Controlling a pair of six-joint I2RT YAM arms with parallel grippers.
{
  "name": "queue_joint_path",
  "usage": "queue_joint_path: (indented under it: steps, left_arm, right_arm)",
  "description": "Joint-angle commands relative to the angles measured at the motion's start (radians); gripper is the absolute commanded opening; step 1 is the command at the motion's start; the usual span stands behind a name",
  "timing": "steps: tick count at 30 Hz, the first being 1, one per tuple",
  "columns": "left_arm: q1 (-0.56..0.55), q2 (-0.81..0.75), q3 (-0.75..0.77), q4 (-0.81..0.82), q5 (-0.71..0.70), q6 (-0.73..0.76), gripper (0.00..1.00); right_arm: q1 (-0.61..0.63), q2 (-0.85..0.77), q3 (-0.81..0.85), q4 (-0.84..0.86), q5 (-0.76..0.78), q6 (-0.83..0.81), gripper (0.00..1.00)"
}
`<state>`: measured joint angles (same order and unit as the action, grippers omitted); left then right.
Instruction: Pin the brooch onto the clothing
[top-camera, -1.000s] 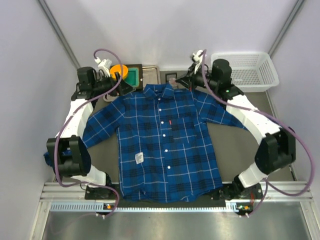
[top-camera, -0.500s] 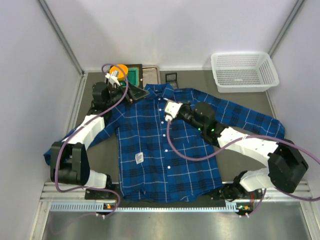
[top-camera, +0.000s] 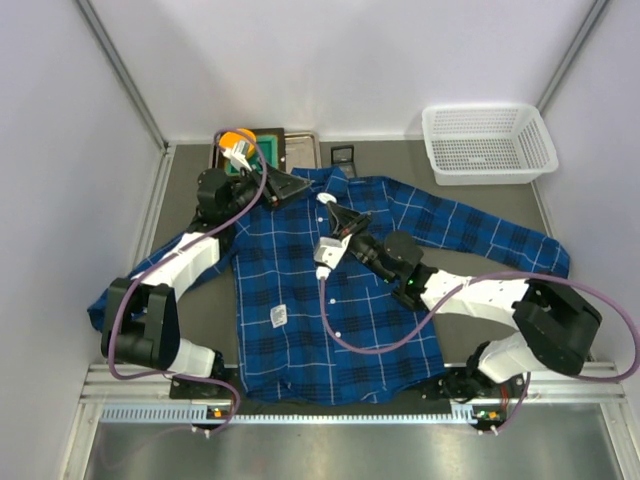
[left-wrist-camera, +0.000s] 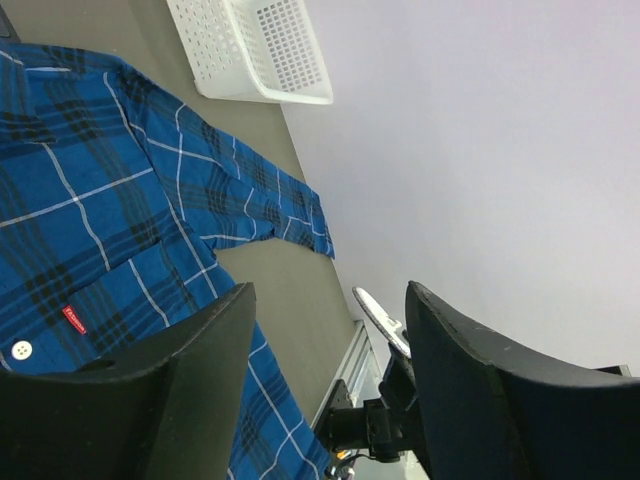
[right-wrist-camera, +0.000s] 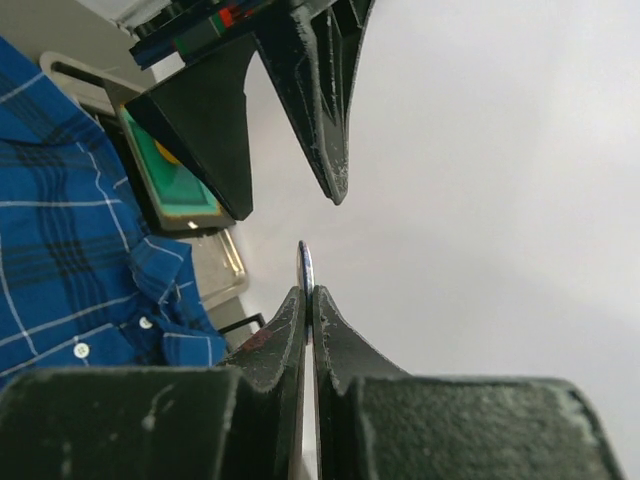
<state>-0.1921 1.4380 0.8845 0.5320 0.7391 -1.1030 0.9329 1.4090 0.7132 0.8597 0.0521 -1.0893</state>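
Observation:
The clothing (top-camera: 330, 300) is a blue plaid shirt lying flat, collar toward the back; it also fills the left side of the left wrist view (left-wrist-camera: 100, 220). My right gripper (top-camera: 333, 212) hovers over the chest just below the collar, pointing back and left. In its own view the right gripper (right-wrist-camera: 308, 292) is shut on the brooch (right-wrist-camera: 305, 265), a thin disc seen edge-on, sticking out past the tips. My left gripper (top-camera: 283, 187) is over the collar's left side. It stands open (left-wrist-camera: 330, 290), and the brooch (left-wrist-camera: 378, 318) shows between its fingers without touching them.
A white mesh basket (top-camera: 488, 143) stands at the back right. An orange round dish (top-camera: 236, 137), a green tray (top-camera: 262, 150) and a metal tray (top-camera: 302, 147) sit at the back behind the collar. The left sleeve end (top-camera: 100, 305) hangs near the left wall.
The right arm swung from the back right to over the shirt's chest. The left gripper moved right to the collar, and its jaws narrowed a little.

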Motion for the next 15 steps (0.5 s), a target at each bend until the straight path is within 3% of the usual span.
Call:
queue_joint_path:
  steps: [1, 15]
  left_arm:
    - [-0.009, -0.004, -0.010, 0.083, 0.008, -0.008, 0.65]
    - [-0.043, -0.004, -0.004, 0.051, 0.023, 0.026, 0.61]
  right_arm:
    - [0.026, 0.042, -0.017, 0.179, 0.023, -0.113, 0.00]
    - [0.041, 0.130, -0.015, 0.289, 0.040, -0.228, 0.00]
